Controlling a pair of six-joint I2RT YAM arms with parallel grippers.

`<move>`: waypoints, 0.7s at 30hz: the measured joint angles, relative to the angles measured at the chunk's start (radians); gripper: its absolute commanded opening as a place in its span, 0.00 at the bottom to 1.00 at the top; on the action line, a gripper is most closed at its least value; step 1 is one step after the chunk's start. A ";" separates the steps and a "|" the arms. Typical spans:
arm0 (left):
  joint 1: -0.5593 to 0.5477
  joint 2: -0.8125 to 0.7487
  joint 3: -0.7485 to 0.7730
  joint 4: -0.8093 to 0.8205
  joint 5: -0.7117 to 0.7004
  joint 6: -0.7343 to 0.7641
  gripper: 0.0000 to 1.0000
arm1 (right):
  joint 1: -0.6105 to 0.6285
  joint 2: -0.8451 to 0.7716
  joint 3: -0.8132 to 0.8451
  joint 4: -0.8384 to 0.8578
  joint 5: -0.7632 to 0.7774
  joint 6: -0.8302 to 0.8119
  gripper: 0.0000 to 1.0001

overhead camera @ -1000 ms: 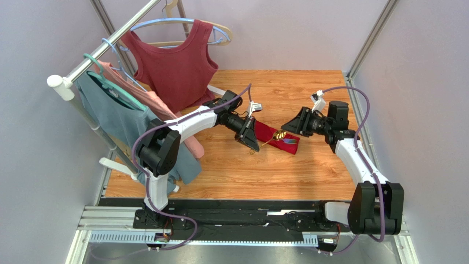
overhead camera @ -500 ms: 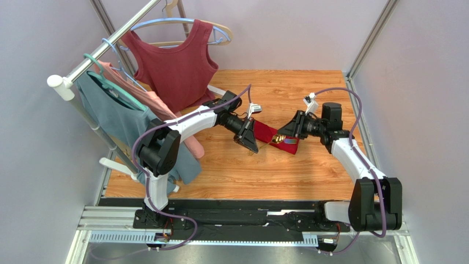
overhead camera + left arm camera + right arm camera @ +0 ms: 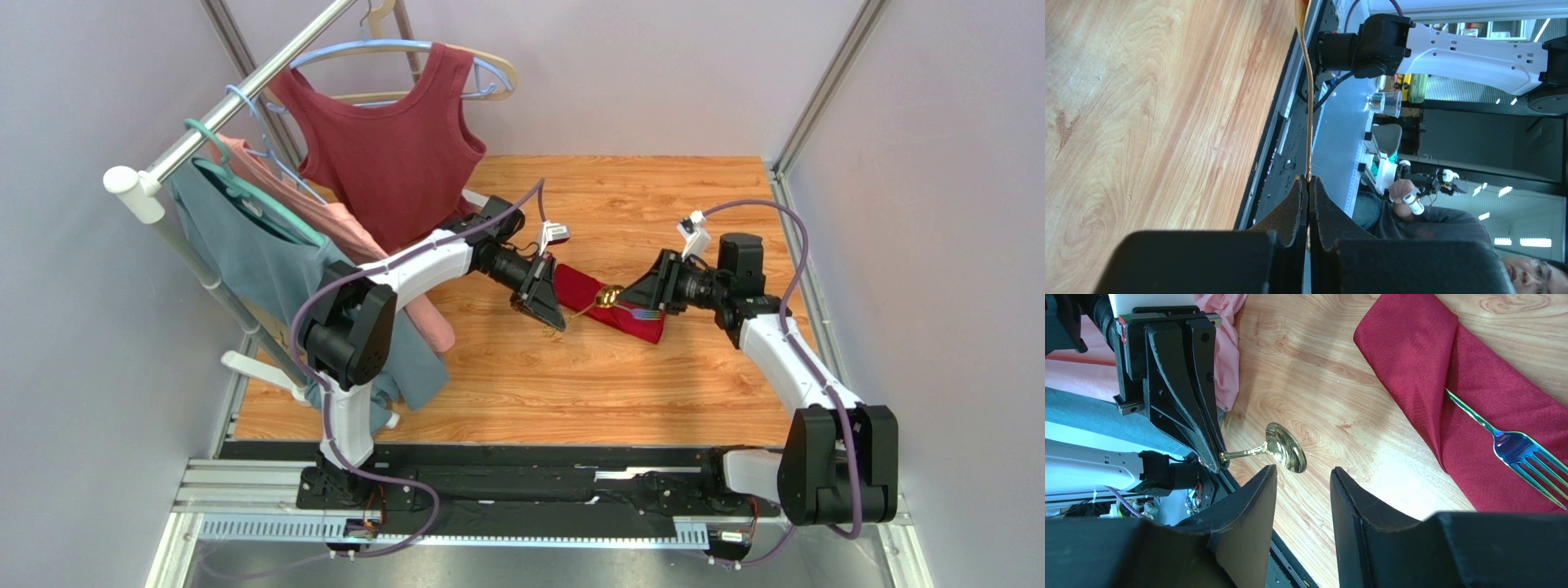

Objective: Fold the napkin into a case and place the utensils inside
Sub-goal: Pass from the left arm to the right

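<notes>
The crimson napkin is folded into a narrow case (image 3: 597, 310) (image 3: 1425, 349) lying mid-table. An iridescent fork (image 3: 1517, 447) rests on it, its handle tucked under the fold and its tines sticking out. My left gripper (image 3: 555, 321) (image 3: 1308, 184) is shut on the thin handle of a gold spoon (image 3: 1309, 110), which it holds above the wood just left of the case. The spoon's bowl (image 3: 606, 297) (image 3: 1285, 447) hangs right in front of my right gripper (image 3: 628, 294) (image 3: 1303, 478). That gripper is open with nothing between its fingers, and one fingertip (image 3: 1260, 484) is just below the bowl.
A clothes rail at the back left carries a maroon sleeveless top (image 3: 390, 135), a pink garment (image 3: 356, 239) and a teal shirt (image 3: 264, 263), close behind the left arm. A black rail (image 3: 528, 472) runs along the near table edge. Walls close in both sides.
My right gripper has moved left up to the spoon's bowl, its jaws narrowing. The left gripper, still holding the spoon, has shifted slightly up and left.
</notes>
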 measured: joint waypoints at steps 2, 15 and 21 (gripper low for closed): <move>0.000 0.000 0.000 0.000 0.003 0.000 0.00 | 0.000 0.001 0.000 0.003 -0.002 0.001 0.39; -0.006 0.000 0.000 -0.005 0.037 -0.002 0.00 | 0.010 0.037 -0.017 0.092 -0.046 0.045 0.00; -0.004 0.011 0.043 -0.034 -0.047 0.003 0.50 | 0.014 -0.020 -0.042 0.055 0.072 0.088 0.00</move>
